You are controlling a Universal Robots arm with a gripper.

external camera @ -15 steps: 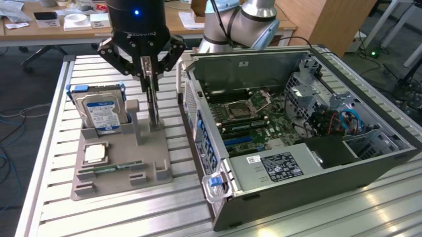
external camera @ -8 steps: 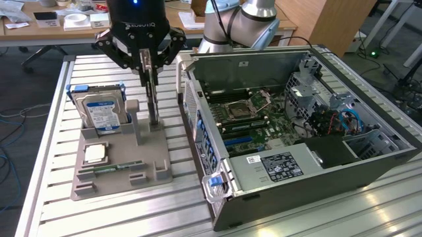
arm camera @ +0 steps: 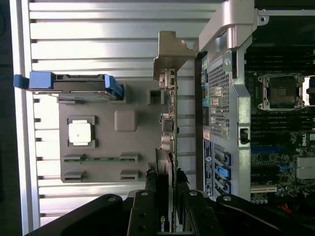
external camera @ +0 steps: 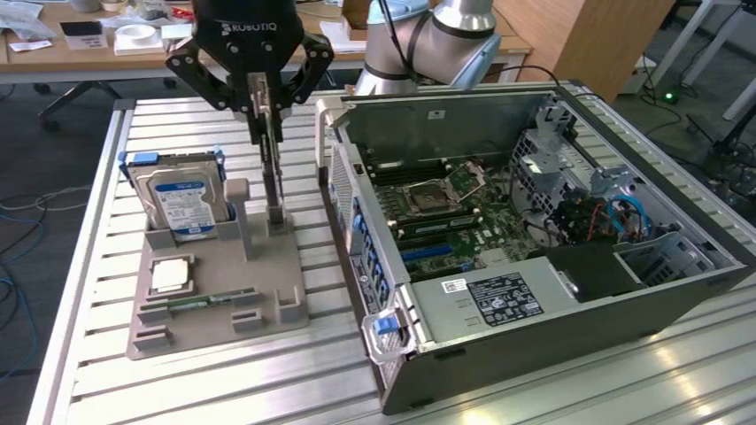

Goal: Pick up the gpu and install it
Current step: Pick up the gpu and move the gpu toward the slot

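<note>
the gripper (external camera: 267,111) has its jaws clamped on the top of the gpu (external camera: 274,177). the card stands on edge, its long axis lying level, held up in the air clear of the grey holder (external camera: 212,319). in the wrist view the bracket (arm camera: 170,54) is at the far end. the open case (external camera: 661,301) sits just beside it, on the exterior view's right.

I read the surface (external camera: 236,390) as ribbed bare metal, the holder (external camera: 212,297) as matt grey plastic, the gpu (arm camera: 171,123) bracket (arm camera: 171,54) as pale smooth metal, the tool (external camera: 267,111) as glossy black.
</note>
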